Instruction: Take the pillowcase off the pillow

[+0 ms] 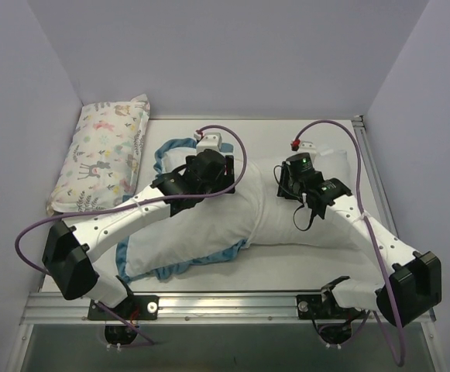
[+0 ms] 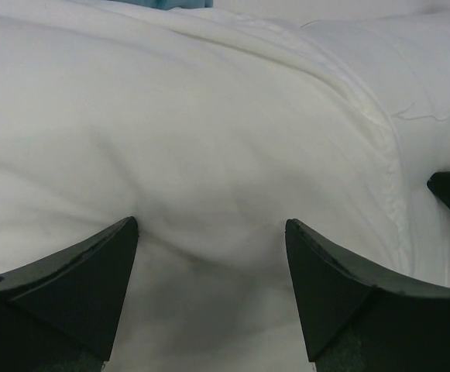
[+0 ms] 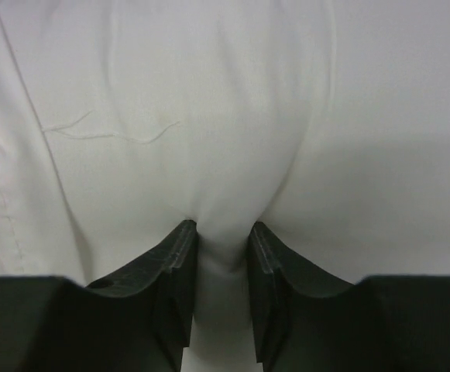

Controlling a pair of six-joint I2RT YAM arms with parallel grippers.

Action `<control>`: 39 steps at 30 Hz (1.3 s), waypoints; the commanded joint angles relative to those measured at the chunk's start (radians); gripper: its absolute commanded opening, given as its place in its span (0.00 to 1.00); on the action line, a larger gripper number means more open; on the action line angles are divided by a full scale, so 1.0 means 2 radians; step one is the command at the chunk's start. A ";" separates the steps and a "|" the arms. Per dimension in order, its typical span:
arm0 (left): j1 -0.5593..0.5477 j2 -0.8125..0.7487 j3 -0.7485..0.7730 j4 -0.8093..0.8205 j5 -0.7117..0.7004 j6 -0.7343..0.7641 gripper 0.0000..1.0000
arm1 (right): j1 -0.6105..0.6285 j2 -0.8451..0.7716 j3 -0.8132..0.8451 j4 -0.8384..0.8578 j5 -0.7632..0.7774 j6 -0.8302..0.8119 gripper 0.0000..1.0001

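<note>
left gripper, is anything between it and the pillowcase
Nothing visible. The left gripper is open with its fingertips right at the pillowcase, white inner face out. The small animal-print pillow lies well off to the side.

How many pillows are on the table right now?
2. The plain white pillow lies in the middle, its left part inside the pillowcase; the small animal-print pillow sits far left, apart from it. No others seem hidden.
</note>
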State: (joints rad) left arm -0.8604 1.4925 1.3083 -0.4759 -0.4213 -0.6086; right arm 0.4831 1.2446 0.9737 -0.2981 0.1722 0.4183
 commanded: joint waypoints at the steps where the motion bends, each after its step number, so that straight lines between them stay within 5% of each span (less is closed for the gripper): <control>1: -0.008 0.002 0.000 0.002 -0.022 -0.019 0.84 | -0.004 0.020 -0.016 -0.002 -0.022 0.013 0.27; 2: -0.009 0.004 0.000 0.002 -0.023 -0.020 0.79 | -0.005 0.022 -0.016 -0.001 -0.022 0.014 0.20; 7: -0.008 0.005 0.006 -0.006 -0.034 -0.008 0.20 | -0.021 0.030 -0.021 0.003 -0.021 0.012 0.06; 10: -0.006 -0.002 0.003 -0.017 -0.045 -0.003 0.00 | -0.037 0.032 -0.027 0.006 -0.029 0.009 0.02; 18: 0.055 -0.084 -0.031 -0.037 -0.055 0.004 0.00 | -0.139 0.042 -0.042 0.016 -0.062 0.010 0.00; 24: 0.190 -0.179 -0.103 -0.039 -0.032 -0.021 0.00 | -0.195 0.050 -0.035 0.017 -0.096 0.022 0.00; 28: 0.293 -0.219 -0.174 0.009 0.069 -0.045 0.00 | -0.215 0.050 -0.037 0.020 -0.112 0.026 0.00; 33: 0.266 -0.210 -0.195 0.051 0.126 -0.038 0.00 | -0.192 0.027 -0.030 0.021 -0.117 0.019 0.01; 35: 0.247 -0.212 -0.192 0.059 0.148 -0.033 0.26 | -0.181 0.020 -0.021 0.010 -0.111 0.017 0.03; 37: 0.229 -0.216 -0.179 0.060 0.152 -0.026 0.65 | -0.176 0.017 -0.017 0.006 -0.108 0.014 0.04; 39: 0.193 -0.220 -0.170 0.051 0.135 -0.017 0.78 | -0.170 0.008 -0.016 0.001 -0.103 0.013 0.07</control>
State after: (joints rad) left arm -0.4076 1.0805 0.9123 -0.4385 -0.1848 -0.6655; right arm 0.1257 1.2747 0.9363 -0.1661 -0.0792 0.4679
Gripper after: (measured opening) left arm 0.743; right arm 0.095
